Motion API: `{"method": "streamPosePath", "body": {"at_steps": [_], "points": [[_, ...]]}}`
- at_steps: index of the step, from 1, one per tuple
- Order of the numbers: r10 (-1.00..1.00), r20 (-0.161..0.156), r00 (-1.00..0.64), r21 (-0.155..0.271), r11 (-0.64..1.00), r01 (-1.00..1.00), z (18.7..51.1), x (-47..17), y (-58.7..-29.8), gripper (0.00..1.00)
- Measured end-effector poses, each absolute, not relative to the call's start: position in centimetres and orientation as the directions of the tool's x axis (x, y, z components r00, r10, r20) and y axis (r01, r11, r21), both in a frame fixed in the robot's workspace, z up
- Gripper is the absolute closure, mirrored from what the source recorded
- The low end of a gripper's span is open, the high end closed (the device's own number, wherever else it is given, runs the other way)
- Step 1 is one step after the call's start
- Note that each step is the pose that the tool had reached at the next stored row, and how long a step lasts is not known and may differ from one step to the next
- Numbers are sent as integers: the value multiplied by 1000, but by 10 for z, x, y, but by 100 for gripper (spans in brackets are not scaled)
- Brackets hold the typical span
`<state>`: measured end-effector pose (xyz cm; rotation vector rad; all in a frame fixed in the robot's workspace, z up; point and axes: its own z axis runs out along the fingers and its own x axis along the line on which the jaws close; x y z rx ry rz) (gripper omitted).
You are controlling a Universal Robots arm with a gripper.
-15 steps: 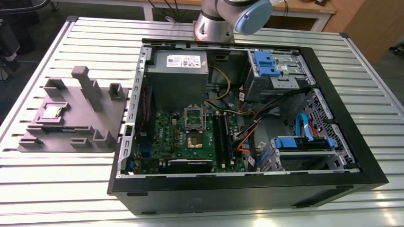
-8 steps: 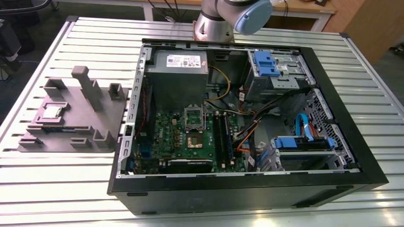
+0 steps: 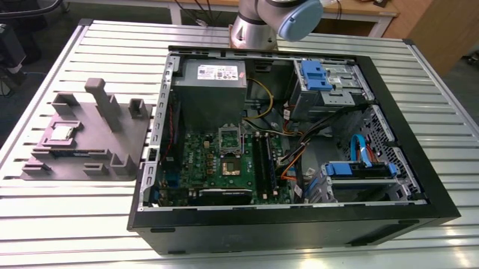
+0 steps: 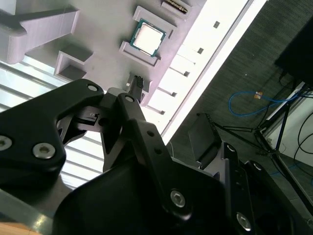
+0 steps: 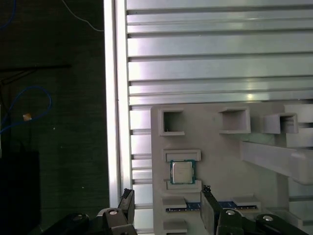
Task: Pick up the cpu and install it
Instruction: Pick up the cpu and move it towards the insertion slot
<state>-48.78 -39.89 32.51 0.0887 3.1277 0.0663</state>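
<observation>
Ribbed silver metal table [image 3: 112, 45] carries open black computer case [image 3: 299, 232], green motherboard [image 3: 232, 162] inside. Grey moulded plastic fixture [image 3: 112, 140] beside case, on exterior view's left. Black gripper [image 5: 167, 210] hangs above fixture, fingers [image 5: 128, 205] spread wide, holding nothing. Small square silvery cpu [image 5: 183, 172] sits in fixture recess, untouched.

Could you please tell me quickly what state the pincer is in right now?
Pincer: open, holding nothing; the small flat silvery square cpu lies in the grey plastic tray.

Silvery cpu [image 5: 183, 172] (thin greenish edge), pale grey holder [image 5: 220, 156], black pincer [image 5: 167, 205]
</observation>
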Motion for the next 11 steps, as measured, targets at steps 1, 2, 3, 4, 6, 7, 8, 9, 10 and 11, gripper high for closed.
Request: {"method": "streamPosePath", "body": {"at_steps": [1, 2, 3, 4, 6, 7, 8, 9, 10, 11], "points": [[57, -11, -998, 43, 997, 56, 325, -488, -399, 35], [57, -11, -998, 43, 997, 56, 325, -488, -399, 35], [57, -11, -998, 43, 997, 56, 324, -488, -399, 35], [57, -11, -998, 43, 997, 56, 324, -488, -399, 35], [57, -11, -998, 43, 997, 56, 322, -488, -399, 35], [57, -11, -998, 43, 997, 56, 321, -488, -399, 35], [57, -11, -998, 43, 997, 56, 321, -488, -399, 35], [57, -11, -998, 43, 997, 56, 321, -488, -399, 35], [57, -11, -998, 43, 997, 56, 321, -488, -399, 35], [57, -11, -998, 43, 997, 56, 321, -488, -399, 35]]}}
